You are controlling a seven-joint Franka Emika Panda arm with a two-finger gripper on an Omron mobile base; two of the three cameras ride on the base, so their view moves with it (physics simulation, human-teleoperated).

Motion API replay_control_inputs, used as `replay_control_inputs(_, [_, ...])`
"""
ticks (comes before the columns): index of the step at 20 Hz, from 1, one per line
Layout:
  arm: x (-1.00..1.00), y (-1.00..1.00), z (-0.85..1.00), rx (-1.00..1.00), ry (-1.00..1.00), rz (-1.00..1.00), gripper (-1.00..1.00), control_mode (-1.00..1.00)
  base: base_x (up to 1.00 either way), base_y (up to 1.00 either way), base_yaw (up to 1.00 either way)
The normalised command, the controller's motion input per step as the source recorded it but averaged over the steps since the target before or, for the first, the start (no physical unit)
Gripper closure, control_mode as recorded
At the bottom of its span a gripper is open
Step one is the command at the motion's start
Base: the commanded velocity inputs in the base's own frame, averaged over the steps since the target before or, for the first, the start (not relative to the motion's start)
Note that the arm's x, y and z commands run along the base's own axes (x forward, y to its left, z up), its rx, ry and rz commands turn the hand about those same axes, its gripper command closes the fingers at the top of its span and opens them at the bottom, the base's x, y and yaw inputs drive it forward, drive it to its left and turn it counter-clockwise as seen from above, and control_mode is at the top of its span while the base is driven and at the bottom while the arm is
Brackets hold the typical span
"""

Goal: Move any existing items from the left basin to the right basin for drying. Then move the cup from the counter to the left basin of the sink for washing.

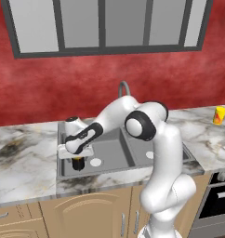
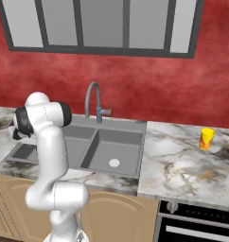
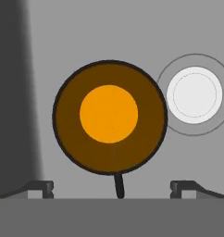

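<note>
The existing item, a black mug with an orange inside (image 3: 109,115), stands upright in the left basin (image 1: 109,151) next to the white drain (image 3: 194,95). My gripper (image 3: 113,187) hangs open straight above the mug (image 1: 77,163), with one dark fingertip (image 3: 42,187) on each side of it and nothing between the jaws. In the left base view the gripper (image 1: 77,157) sits low in the basin, just over the mug. The right basin (image 2: 121,146) holds nothing but its drain. The yellow cup (image 1: 220,115) stands on the counter (image 2: 182,165) far to the right, also visible as the cup (image 2: 207,138).
The curved grey faucet (image 2: 93,97) rises behind the sink's central divider. The left basin's dark wall (image 3: 12,92) stands close beside the mug. An oven front (image 1: 216,195) sits below the counter at the right. A red wall and window are behind.
</note>
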Motion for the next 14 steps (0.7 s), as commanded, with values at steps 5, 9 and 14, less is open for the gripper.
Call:
replay_control_inputs(5, [0.18,0.05,-0.16,0.0,0.0,0.0,-1.0,-1.0,0.0,0.0,0.0])
replay_control_inputs(9, [-0.02,0.0,-0.16,0.0,0.0,0.0,-1.0,-1.0,0.0,0.0,0.0])
replay_control_inputs(14, [-0.05,0.0,-0.12,0.0,0.0,0.0,-1.0,-1.0,0.0,0.0,0.0])
